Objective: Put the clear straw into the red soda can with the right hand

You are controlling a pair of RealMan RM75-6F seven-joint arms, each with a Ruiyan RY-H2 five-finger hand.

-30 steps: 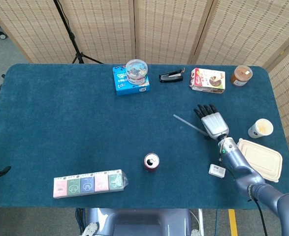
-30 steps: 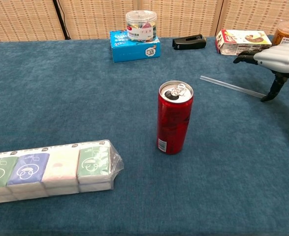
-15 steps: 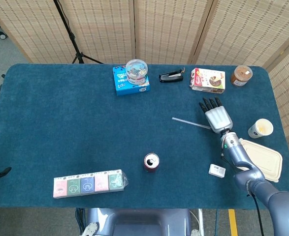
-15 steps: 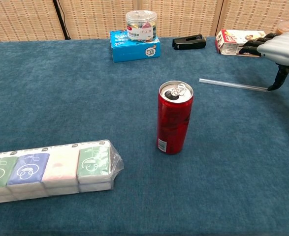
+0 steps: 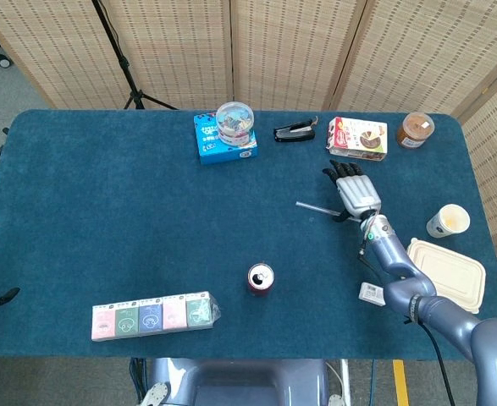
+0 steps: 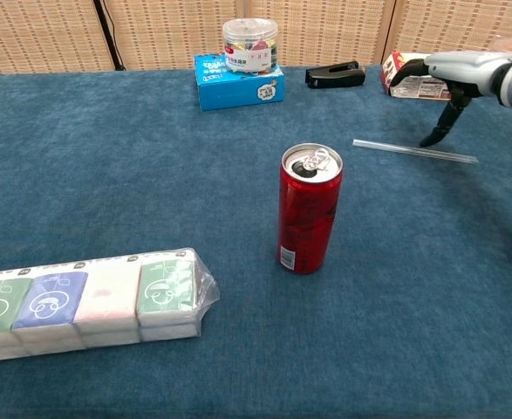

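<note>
Hovering over the clear straw (image 6: pixel 415 150), right robot hand (image 5: pixel 353 191) fingers spread, contact unclear.

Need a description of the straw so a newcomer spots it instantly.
On the blue table, look right of centre, between the red can and the snack box at the back edge. The straw lies flat there under the right hand. It is the only thin, clear tube around; its neighbours are boxes, containers and a stapler.

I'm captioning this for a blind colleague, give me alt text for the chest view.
The right hand hovers open over a clear straw lying flat on the blue table. A red soda can stands upright in the middle, and a tissue pack lies near left.
</note>
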